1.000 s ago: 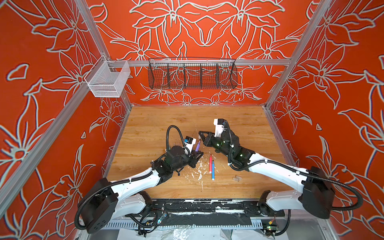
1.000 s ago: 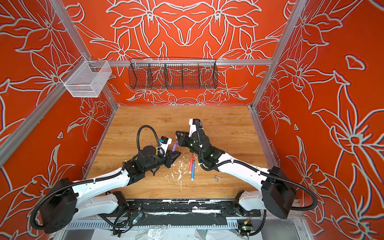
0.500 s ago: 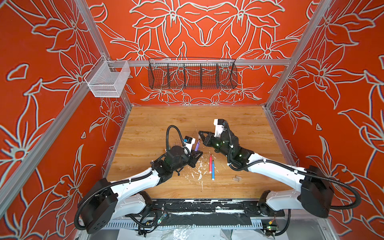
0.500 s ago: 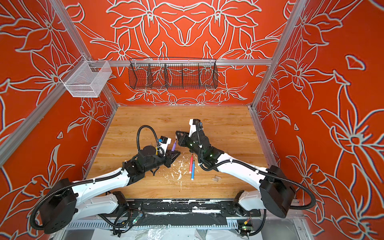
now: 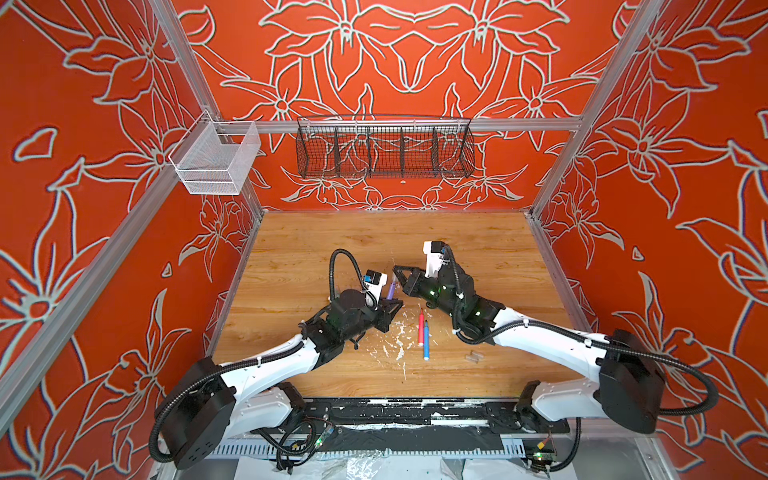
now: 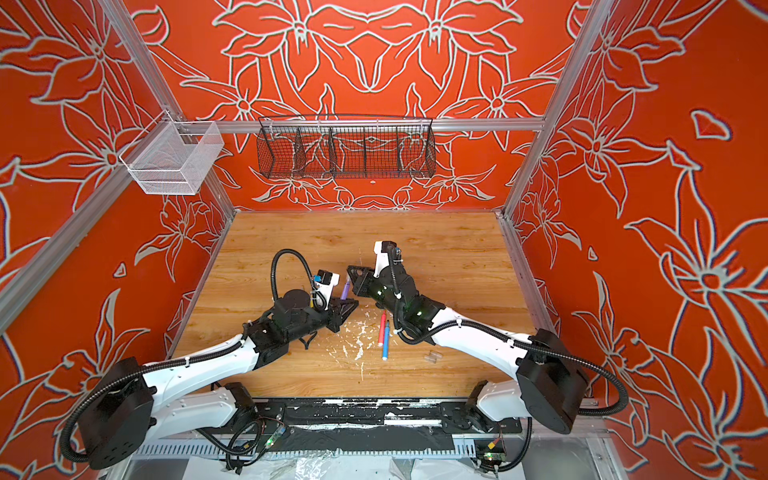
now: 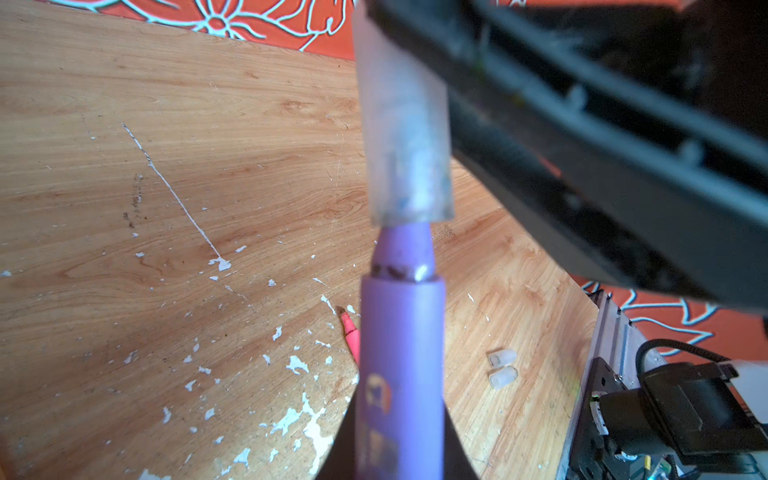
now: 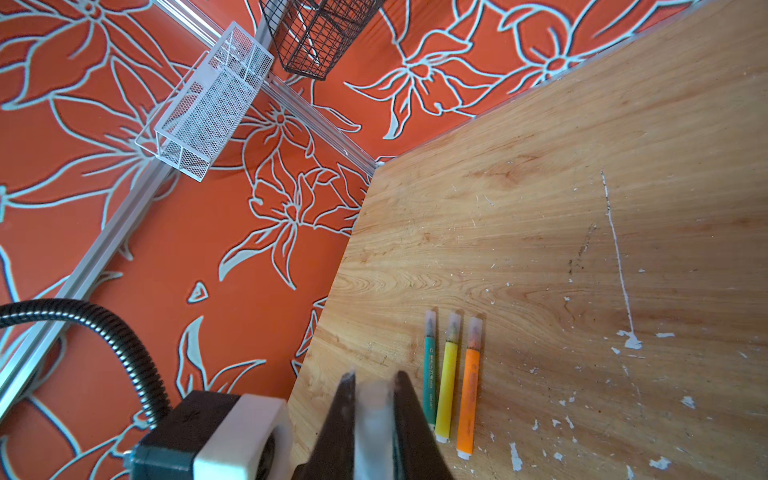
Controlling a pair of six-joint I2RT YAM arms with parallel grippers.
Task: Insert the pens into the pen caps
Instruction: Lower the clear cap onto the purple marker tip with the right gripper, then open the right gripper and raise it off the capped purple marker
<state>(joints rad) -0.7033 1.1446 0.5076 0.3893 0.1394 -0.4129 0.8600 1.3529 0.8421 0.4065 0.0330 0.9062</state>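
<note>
Left end effector (image 5: 394, 306) pinched the purple pen (image 5: 390, 290), tip pointing up. Right end effector (image 5: 397, 270) pinched a clear cap (image 7: 405, 141) that sat over that tip, above the desk (image 5: 478, 249). Close by, the pink-red pen (image 5: 421, 328) and blue pen (image 5: 426, 344) lay uncapped.

Print on green pen (image 8: 430, 374) — illegible

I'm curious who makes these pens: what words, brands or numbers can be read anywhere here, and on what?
Nothing reads clearly.
purple pen: round logo and print on the barrel, too blurred to read.
green pen: white lettering along the barrel, too small to read.
orange pen: faint lettering, too small to read.
</note>
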